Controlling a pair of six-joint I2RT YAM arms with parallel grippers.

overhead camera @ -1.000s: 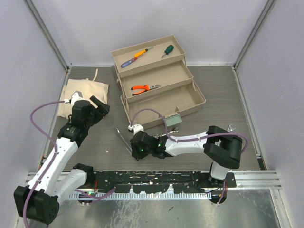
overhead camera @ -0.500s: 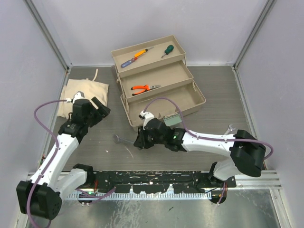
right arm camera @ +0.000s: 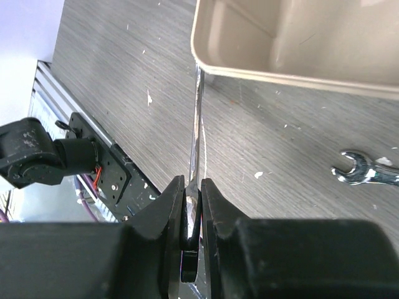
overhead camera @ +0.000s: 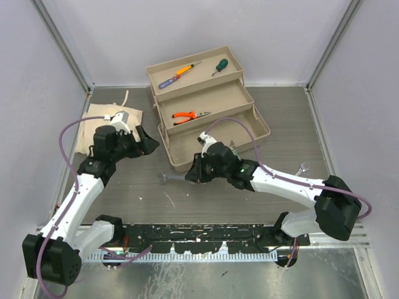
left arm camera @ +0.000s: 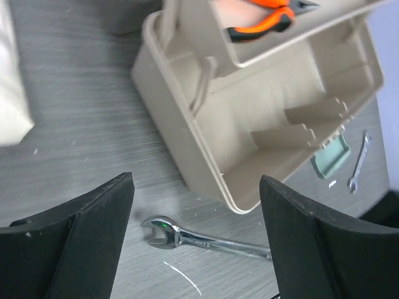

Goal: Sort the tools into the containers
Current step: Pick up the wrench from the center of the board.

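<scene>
The tan toolbox [overhead camera: 262,134] stands open at the back with stepped trays. Two screwdrivers [overhead camera: 177,75] and a green-handled one [overhead camera: 219,65] lie in the top tray, and orange-handled pliers [overhead camera: 190,115] lie in the middle tray. My right gripper [overhead camera: 194,175] is shut on a silver wrench [overhead camera: 169,179] just in front of the box's lower tray. In the right wrist view the gripper [right arm camera: 192,187] holds the wrench [right arm camera: 197,118] edge-on below the tray rim [right arm camera: 249,73]. My left gripper [overhead camera: 151,143] is open and empty by the box's left corner, and in its own view [left arm camera: 196,180] it is above the held wrench [left arm camera: 206,237].
A second wrench [overhead camera: 303,168] lies on the table right of the box and shows in the left wrist view. A cloth bag [overhead camera: 103,121] lies at the left. The pale green latch [left arm camera: 330,156] hangs at the box's front. A thin white thread [overhead camera: 169,199] lies on the table.
My right gripper has moved up and to the right toward the toolbox's front, carrying the wrench. My left gripper has swung right toward the box's left corner.
</scene>
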